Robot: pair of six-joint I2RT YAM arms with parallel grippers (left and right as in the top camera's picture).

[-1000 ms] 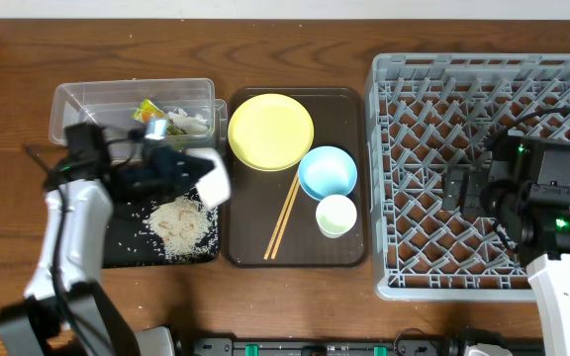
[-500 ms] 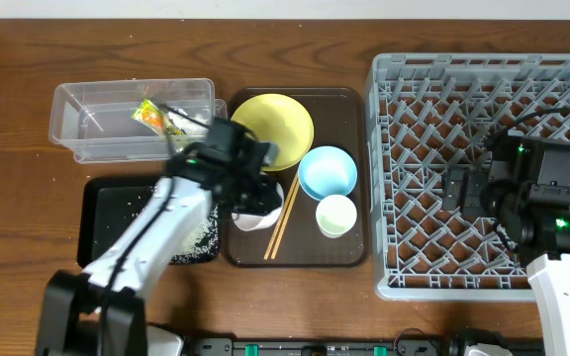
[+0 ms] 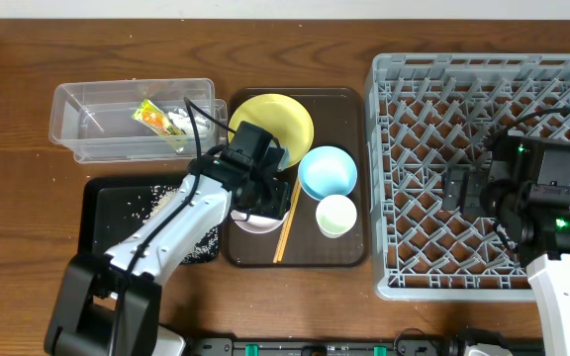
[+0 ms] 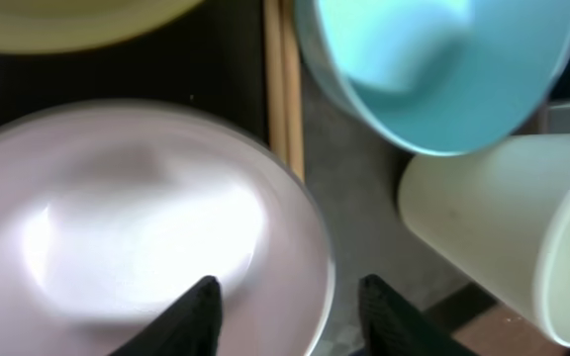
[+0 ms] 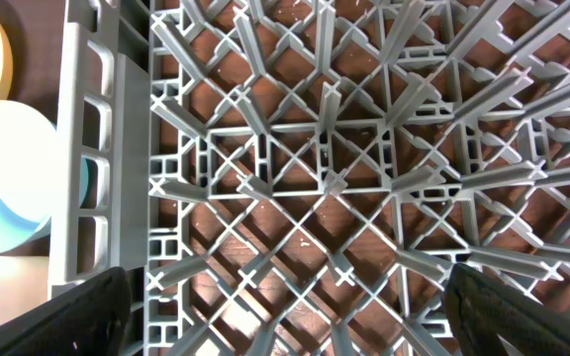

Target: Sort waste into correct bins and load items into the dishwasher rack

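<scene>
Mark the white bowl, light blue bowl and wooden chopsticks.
Round white bowl [image 4: 137,227], left wrist view, inner floor.
Light blue bowl [image 3: 327,172], overhead view, inside centre.
Thin wooden chopsticks [image 3: 281,239], overhead view, lower shaft.

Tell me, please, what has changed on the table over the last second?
The left end effector carried the white bowl rightward from above the black tray to the brown tray. It set the bowl beside the chopsticks and is opening off its rim. The right end effector, open over the dishwasher rack, stayed put, as did the yellow plate, blue bowl and cup.
</scene>
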